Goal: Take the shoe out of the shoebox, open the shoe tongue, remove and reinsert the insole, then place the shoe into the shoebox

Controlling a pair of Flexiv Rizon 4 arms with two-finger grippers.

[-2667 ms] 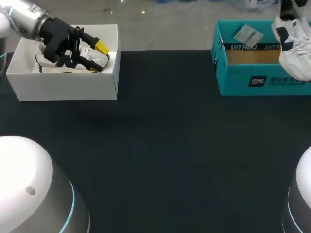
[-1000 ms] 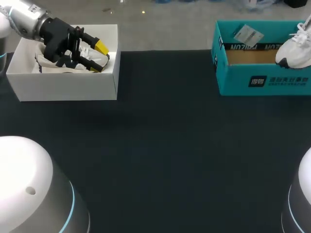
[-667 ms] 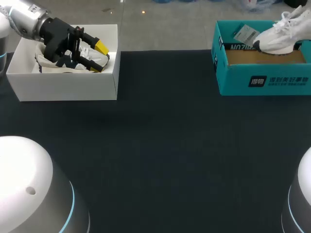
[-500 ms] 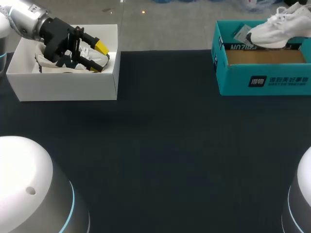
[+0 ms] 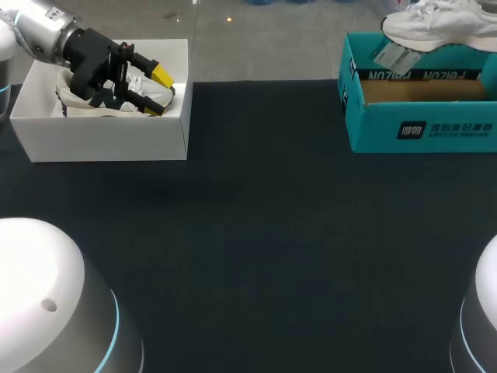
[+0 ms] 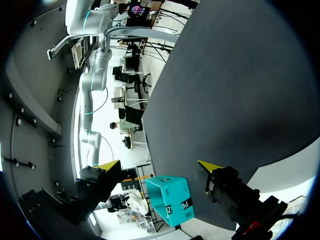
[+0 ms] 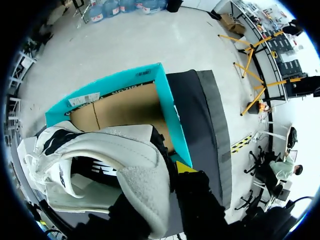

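Shoe (image 7: 115, 145) first: it hangs in the air, pinched at its collar by the right gripper (image 7: 170, 172). One yellow tip shows against the outside of the upper, and I take the other to be tucked inside the opening. Seen from overhead the shoe (image 5: 435, 22) lies roughly level above the far rim of the teal shoebox (image 5: 419, 128), at about one o'clock on the table (image 5: 272, 233). The box's cardboard floor is bare beneath it.

This looks like the return to the box. A grip on one edge lets the toe's weight swing, so I'd carry it slowly and keep the sole clear of the near wall. I'd set it sole-down in the teal box.

Over at ten o'clock the left gripper (image 5: 155, 93) sits inside a white box (image 5: 109, 140) with its fingers spread wide. I can make out a white shoe among the pale contents.
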